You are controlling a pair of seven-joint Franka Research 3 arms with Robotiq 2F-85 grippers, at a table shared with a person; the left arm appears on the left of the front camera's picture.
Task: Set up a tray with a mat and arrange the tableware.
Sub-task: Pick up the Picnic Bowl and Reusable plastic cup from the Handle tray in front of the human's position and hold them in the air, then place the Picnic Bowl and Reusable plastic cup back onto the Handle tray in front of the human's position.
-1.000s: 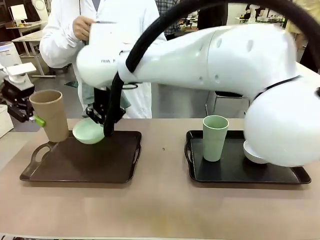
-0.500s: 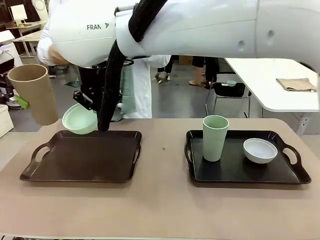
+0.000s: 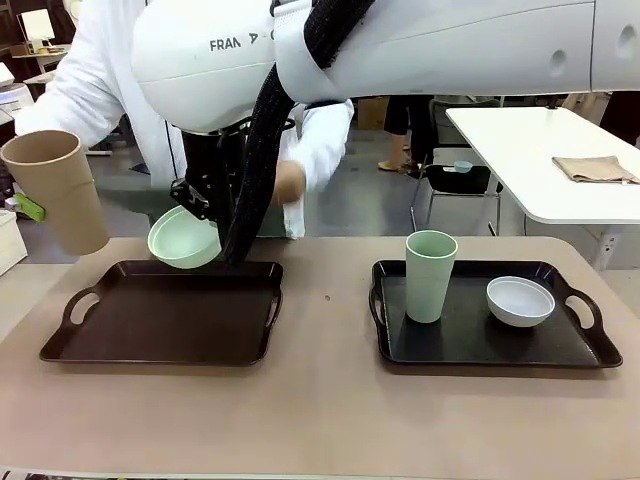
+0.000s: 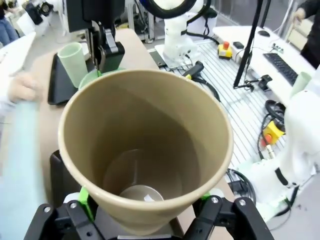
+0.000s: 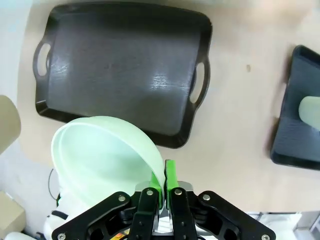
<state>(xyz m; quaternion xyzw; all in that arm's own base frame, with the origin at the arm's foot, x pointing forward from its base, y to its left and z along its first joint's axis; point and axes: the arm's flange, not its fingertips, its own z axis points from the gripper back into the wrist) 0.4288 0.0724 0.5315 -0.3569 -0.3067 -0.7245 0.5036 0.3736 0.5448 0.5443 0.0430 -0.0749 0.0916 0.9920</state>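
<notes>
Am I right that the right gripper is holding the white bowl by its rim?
Not quite: the right gripper is holding the mint green bowl by its rim, as the right wrist view shows; the white bowl sits on the black tray.

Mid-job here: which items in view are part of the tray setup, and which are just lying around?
Job: tan cup, in the left gripper; mint bowl, in the right gripper; pale green cup and white bowl on the black tray; brown tray.
Lying about: folded cloth on the white side table; keyboard and emergency-stop button, in the left wrist view.
</notes>
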